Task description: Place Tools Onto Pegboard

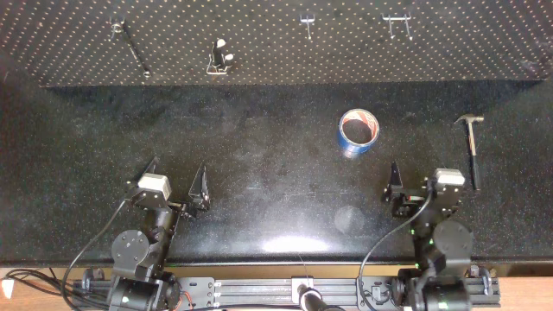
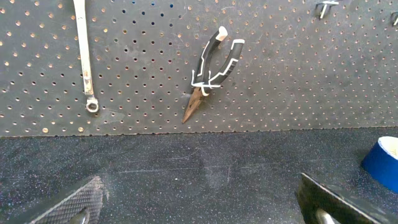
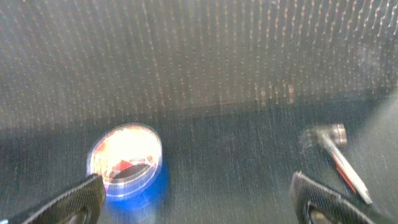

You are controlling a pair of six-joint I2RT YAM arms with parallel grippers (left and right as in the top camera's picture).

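On the pegboard (image 1: 276, 39) hang a wrench (image 1: 130, 45) and a pair of pliers (image 1: 219, 57); the wrench (image 2: 84, 56) and pliers (image 2: 211, 71) also face the left wrist camera. A roll of blue tape (image 1: 358, 131) lies on the black table, with a hammer (image 1: 471, 149) to its right. My left gripper (image 1: 177, 186) stands open near the front left, nothing between its fingers. My right gripper (image 1: 413, 181) stands open near the front right, short of the tape (image 3: 126, 160) and the hammer (image 3: 336, 158).
Two bare hooks (image 1: 306, 23) (image 1: 396, 24) stick out of the pegboard's right half. The black table (image 1: 259, 164) between the grippers and the board is bare but for the tape and the hammer. The tape's edge (image 2: 382, 163) peeks in beside the left gripper's finger.
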